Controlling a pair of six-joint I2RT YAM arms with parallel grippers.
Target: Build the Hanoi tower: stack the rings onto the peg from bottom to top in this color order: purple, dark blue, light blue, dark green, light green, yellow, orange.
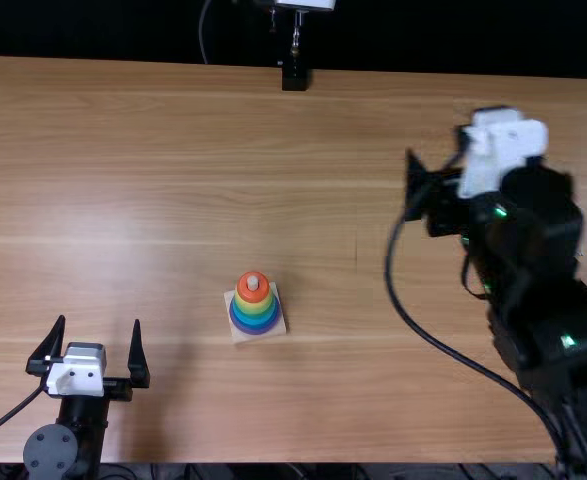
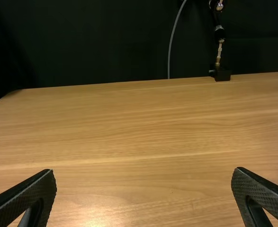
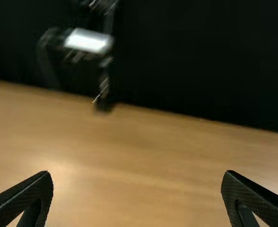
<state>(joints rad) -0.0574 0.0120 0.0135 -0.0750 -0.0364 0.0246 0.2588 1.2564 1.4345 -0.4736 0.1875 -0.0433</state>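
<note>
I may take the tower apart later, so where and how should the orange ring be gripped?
Probably by opposite sides of its outer rim, coming straight down: the orange ring lies flat above the yellow ring, with its round edge exposed. The peg pokes through its middle, so avoid the centre. The open left hand looks nearer.

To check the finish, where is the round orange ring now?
In the top view, the orange ring tops the yellow ring, right of the left black tool.
</note>
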